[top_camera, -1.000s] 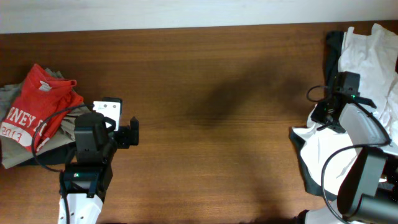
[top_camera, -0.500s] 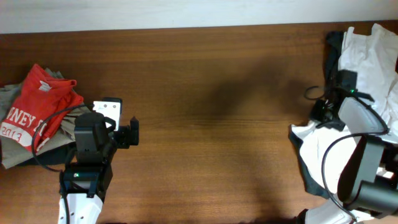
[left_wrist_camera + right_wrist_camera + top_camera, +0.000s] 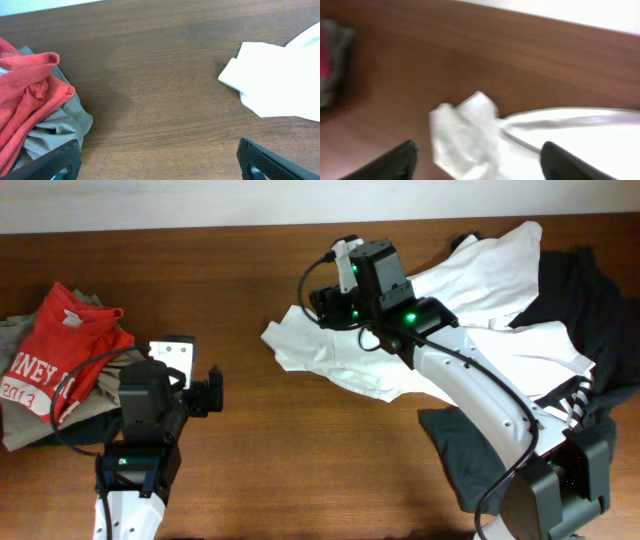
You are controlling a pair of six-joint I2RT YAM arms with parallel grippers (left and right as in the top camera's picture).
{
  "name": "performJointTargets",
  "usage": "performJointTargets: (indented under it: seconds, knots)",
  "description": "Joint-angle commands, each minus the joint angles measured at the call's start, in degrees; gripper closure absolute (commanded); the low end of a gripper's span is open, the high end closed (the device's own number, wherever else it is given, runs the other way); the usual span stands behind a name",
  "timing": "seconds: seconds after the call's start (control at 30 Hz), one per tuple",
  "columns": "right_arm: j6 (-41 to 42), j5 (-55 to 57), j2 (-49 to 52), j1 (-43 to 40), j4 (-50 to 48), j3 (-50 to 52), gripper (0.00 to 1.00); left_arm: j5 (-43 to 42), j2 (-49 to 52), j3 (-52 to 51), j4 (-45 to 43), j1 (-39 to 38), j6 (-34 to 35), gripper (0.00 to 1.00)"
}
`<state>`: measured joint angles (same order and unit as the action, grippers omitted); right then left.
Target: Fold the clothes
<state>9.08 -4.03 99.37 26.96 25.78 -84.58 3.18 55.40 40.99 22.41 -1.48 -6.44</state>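
Note:
A white shirt [image 3: 480,290] lies stretched from the back right to the table's middle, its bunched end at centre. It also shows in the left wrist view [image 3: 275,90] and the right wrist view [image 3: 470,135]. My right gripper [image 3: 320,305] hovers over that bunched end, jaws [image 3: 480,162] wide open with cloth beneath them. My left gripper [image 3: 215,392] is open and empty [image 3: 160,160] over bare wood at the left. A red printed shirt [image 3: 60,350] lies on grey clothes [image 3: 55,130] at the far left.
Dark garments lie at the back right [image 3: 590,280] and the front right [image 3: 480,460], partly under the white shirt. The wooden table [image 3: 260,480] shows bare between the two arms and along the front.
My right arm has swung from the far right pile to the table's middle, and the white shirt has come with it, now spread across the right half. The left arm has not moved.

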Motion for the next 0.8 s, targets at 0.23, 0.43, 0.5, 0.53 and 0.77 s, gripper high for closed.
performJointTargets:
  seconds: [0.23,0.43,0.5,0.53,0.77]
  knots:
    - [5.1,11.1,-0.7,-29.6,30.0,-0.7,0.01,-23.2,19.0,1.0,-14.8,-6.6,15.9,0.01]
    - [5.1,8.8,-0.7,-33.8,34.6,-0.7,0.01,-22.9,43.8,8.2,-19.2,-18.3,27.4,0.01]
    - [5.1,8.8,-0.7,-33.8,35.6,-0.7,0.01,-22.9,51.4,12.9,-19.4,-18.9,32.6,0.01]
    - [5.1,8.8,-0.7,-33.8,35.7,-0.7,0.01,-22.9,53.3,14.3,-20.4,-18.9,32.6,0.01]
    - [4.9,8.8,-0.7,-33.8,36.4,-0.7,0.01,-21.2,58.5,15.6,-31.1,-19.1,32.4,0.93]
